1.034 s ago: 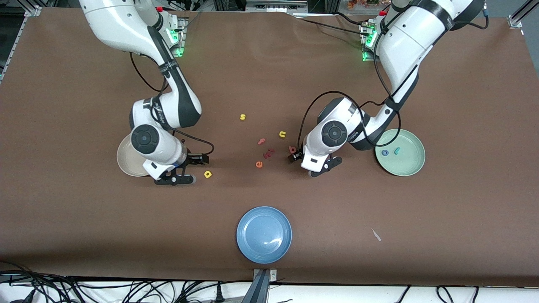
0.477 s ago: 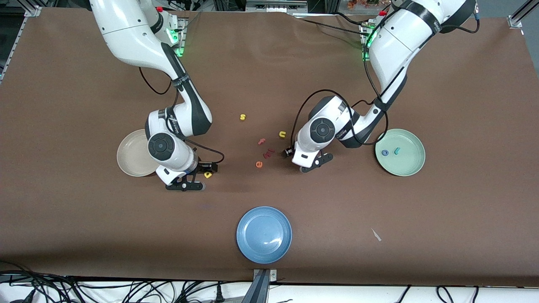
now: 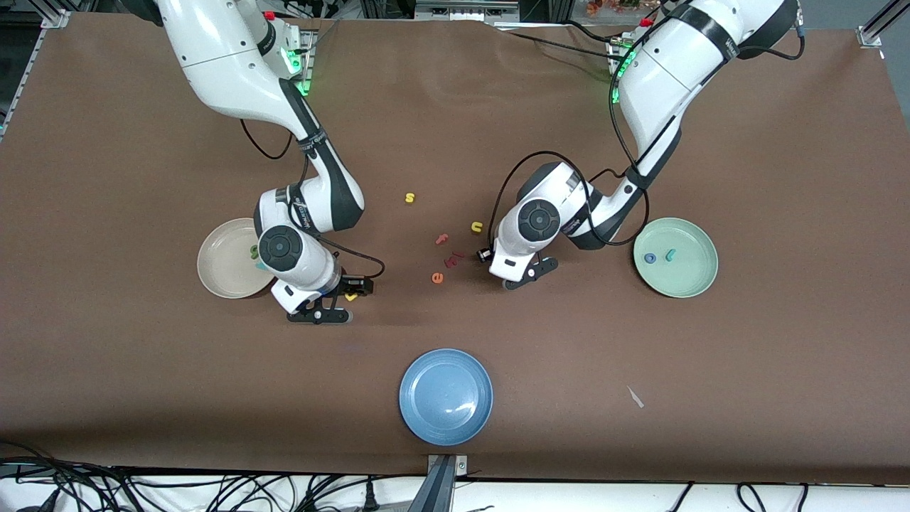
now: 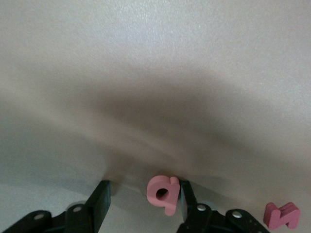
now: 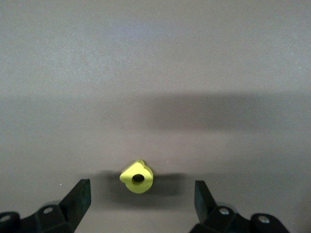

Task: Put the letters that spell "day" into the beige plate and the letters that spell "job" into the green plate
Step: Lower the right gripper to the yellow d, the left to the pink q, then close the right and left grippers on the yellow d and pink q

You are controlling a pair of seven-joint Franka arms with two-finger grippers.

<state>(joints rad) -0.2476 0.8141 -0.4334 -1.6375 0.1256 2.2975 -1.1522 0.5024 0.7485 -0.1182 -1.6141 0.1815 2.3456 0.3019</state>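
Observation:
The coral "b" [image 4: 164,193] lies on the table between the fingers of my open left gripper [image 4: 145,189], touching one finger and well clear of the other. In the front view that gripper [image 3: 501,262] hides the "b". My right gripper [image 5: 142,191] stands wide open around the yellow "d" [image 5: 137,177], touching it on neither side; from the front, the "d" [image 3: 350,296] peeks out beside the gripper [image 3: 340,293]. The beige plate [image 3: 220,274] holds the olive "a" [image 3: 254,250] and the teal "y" [image 3: 261,266]. The green plate [image 3: 686,281] holds the blue "o" [image 3: 650,259] and the teal "j" [image 3: 669,254].
Loose letters lie mid-table: a yellow "s" [image 3: 409,198], a yellow "n" [image 3: 476,227], a coral "f" [image 3: 442,239], a dark red letter [image 3: 453,259] and an orange "e" [image 3: 437,277]. A blue plate [image 3: 446,396] sits nearer the front camera.
The right gripper has come down to straddle the "d". The left gripper has moved over the "b" and its fingers have drawn closer together.

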